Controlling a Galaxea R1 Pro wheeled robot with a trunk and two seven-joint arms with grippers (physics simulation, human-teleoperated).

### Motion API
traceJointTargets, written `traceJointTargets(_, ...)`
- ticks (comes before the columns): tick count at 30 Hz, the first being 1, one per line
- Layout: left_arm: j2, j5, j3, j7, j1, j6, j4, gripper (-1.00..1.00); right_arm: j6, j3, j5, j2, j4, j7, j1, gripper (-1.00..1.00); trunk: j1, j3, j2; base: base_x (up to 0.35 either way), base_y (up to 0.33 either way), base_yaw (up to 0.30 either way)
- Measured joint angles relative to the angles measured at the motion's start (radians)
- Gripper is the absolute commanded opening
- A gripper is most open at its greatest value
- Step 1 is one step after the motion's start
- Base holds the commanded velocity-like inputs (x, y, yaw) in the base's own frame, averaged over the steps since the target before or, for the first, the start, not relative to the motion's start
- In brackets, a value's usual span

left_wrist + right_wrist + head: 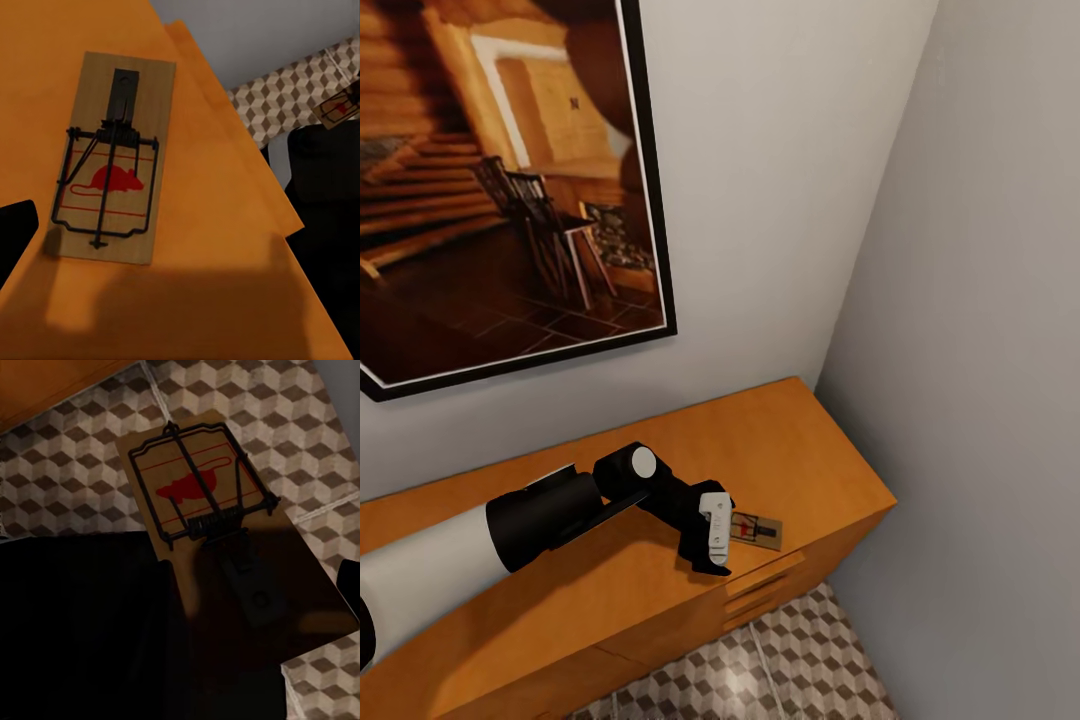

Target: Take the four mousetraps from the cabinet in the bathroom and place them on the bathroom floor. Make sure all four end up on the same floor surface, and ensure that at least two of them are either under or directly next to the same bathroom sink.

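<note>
The left gripper [722,530] hovers low over the cabinet [800,440], near its right front corner, and a mousetrap [756,529] lies flat on the top just past the fingertips. Its long axis runs diagonally to the cabinet's length, the far short end toward the side wall [980,400]. In the left wrist view that mousetrap [110,159] lies lengthwise away from the camera — red mouse print and wire bar at the near end, dark catch plate at the far end. Only one dark finger [15,229] creeps in at the frame edge, clear of the board; nothing sits between the fingers, and they look spread.

The right wrist camera shows a second mousetrap [206,510] over the cube-patterned bathroom floor [300,427]. Its nearer half sinks into black shadow — whether the right gripper grasps it is impossible to say. A framed cabin picture [500,180] hangs above the cabinet, cropped by the frame.
</note>
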Motion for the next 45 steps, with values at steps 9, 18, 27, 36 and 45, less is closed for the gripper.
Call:
traceJointTargets(9, 0.0, 0.0, -0.001, 0.0, 0.0, 0.0, 0.0, 1.0, 0.0, 0.0, 0.0, 0.0, 0.0, 0.001, 0.0, -1.0, 0.0, -0.001, 0.0, 0.0, 0.0, 0.0)
traceJointTargets(18, 0.001, 0.0, -0.002, 0.0, 0.0, 0.0, 0.002, 1.0, 0.0, 0.0, 0.0, 0.001, 0.0, 0.002, 0.0, -1.0, 0.0, -0.001, 0.0, 0.0, 0.0, 0.0)
traceJointTargets(27, 0.001, 0.0, -0.002, 0.0, 0.0, 0.0, 0.003, 1.0, 0.0, 0.0, 0.0, 0.001, 0.0, 0.002, 0.0, -1.0, 0.0, -0.001, 0.0, 0.0, 0.0, 0.0)
traceJointTargets(36, 0.0, 0.0, -0.002, 0.0, 0.0, 0.0, 0.003, 1.0, 0.0, 0.0, 0.0, 0.001, 0.0, 0.002, 0.0, -1.0, 0.0, -0.001, 0.0, 0.0, 0.0, 0.0)
traceJointTargets(45, -0.008, -0.001, -0.002, 0.0, 0.0, 0.0, 0.003, 1.0, 0.0, 0.0, 0.0, 0.001, 0.0, 0.002, 0.0, -1.0, 0.0, -0.001, 0.0, 0.0, 0.0, 0.0)
